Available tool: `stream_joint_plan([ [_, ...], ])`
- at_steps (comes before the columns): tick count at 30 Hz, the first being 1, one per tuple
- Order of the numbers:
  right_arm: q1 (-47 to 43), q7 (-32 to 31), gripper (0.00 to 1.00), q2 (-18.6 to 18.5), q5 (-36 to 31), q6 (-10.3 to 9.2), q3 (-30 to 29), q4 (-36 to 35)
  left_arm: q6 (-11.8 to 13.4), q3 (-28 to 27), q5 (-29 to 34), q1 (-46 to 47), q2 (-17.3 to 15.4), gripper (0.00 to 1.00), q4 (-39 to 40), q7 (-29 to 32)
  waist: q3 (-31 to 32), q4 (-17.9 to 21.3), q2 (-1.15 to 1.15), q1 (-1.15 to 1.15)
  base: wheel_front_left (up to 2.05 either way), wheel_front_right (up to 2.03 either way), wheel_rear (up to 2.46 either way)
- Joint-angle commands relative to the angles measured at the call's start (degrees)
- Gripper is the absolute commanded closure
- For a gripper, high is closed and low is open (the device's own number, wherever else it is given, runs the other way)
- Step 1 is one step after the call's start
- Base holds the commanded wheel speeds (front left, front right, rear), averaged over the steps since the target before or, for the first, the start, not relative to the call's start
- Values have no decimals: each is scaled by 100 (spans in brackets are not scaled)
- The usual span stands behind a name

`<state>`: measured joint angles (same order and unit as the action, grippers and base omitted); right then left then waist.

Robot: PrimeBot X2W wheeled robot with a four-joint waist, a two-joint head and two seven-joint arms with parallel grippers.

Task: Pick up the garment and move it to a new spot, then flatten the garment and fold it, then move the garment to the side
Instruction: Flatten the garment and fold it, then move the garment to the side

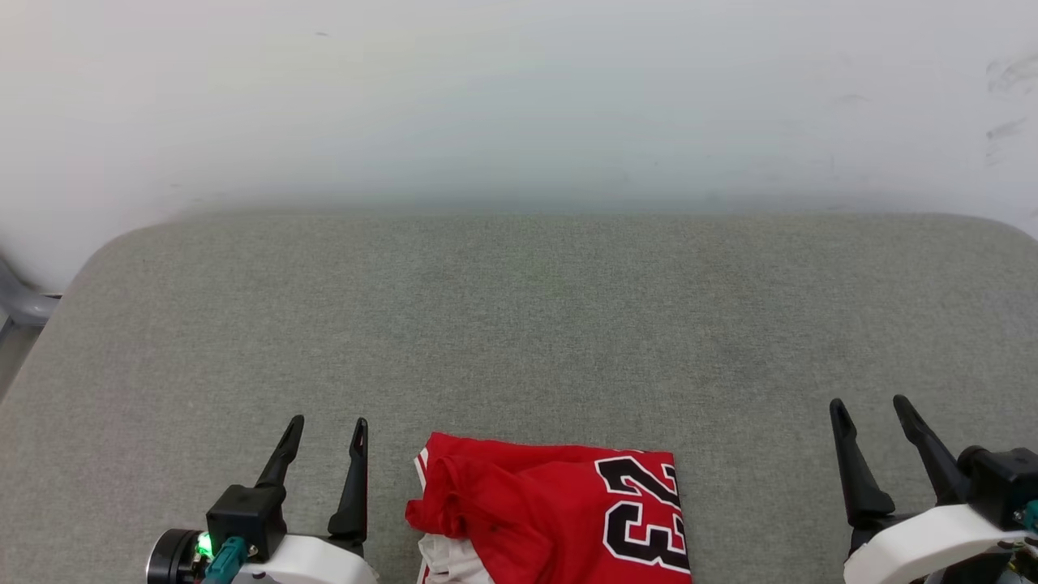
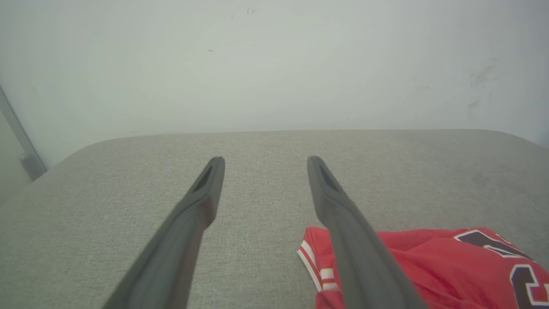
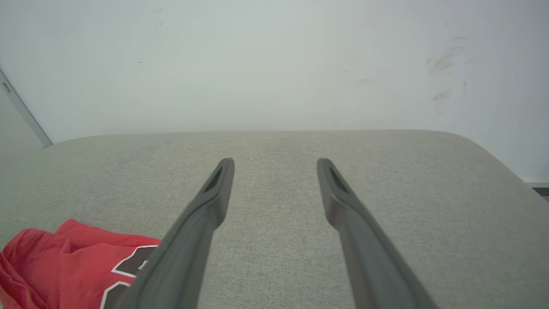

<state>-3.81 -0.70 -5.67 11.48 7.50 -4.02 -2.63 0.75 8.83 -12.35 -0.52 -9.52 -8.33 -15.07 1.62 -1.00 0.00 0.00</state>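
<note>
The garment (image 1: pixel 551 511), a red jersey with a black white-outlined "23", lies bunched at the near edge of the grey padded surface (image 1: pixel 519 324), partly cut off by the bottom of the head view. A white piece with striped trim shows at its left edge. My left gripper (image 1: pixel 328 423) stands open just left of it, nothing between its fingers. My right gripper (image 1: pixel 869 404) is open farther off to the right. The left wrist view has the garment (image 2: pixel 429 266) at lower right behind my left gripper (image 2: pixel 265 159). The right wrist view has the garment (image 3: pixel 64 257) at lower left of my right gripper (image 3: pixel 275 161).
A pale wall (image 1: pixel 519 97) rises directly behind the padded surface. A grey metal bar (image 1: pixel 20 300) stands at the far left edge. The surface's rounded corners fall away at left and right.
</note>
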Motion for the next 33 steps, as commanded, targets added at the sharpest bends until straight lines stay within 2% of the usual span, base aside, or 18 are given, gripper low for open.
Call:
stream_joint_plan([
  [1, -153, -12, 0, 70, -56, -2, 24, -125, 37, -17, -23, -86, -21, 0, -11, -12, 31, 7, 0, 0, 0, 0, 0],
  [14, -332, -202, 0, 189, -124, -2, -61, -472, 84, 11, -82, -124, -55, 0, -53, -11, 71, 28, 0, 0, 0, 0, 0],
  [18, -366, -464, 0, 163, 11, -2, -227, -425, 81, 30, -87, -28, -52, 0, -45, -11, 7, -15, 0, 0, 0, 0, 0],
  [26, -364, -1895, 0, -484, 1189, -2, -386, 241, 40, 77, -18, 247, 68, 0, 164, -12, -358, -304, 0, 0, 0, 0, 0],
  [33, -79, -2889, 0, -758, 2280, -2, 242, 571, -20, 78, 60, 453, 265, 0, 314, -12, -759, -588, 0, 0, 0, 0, 0],
])
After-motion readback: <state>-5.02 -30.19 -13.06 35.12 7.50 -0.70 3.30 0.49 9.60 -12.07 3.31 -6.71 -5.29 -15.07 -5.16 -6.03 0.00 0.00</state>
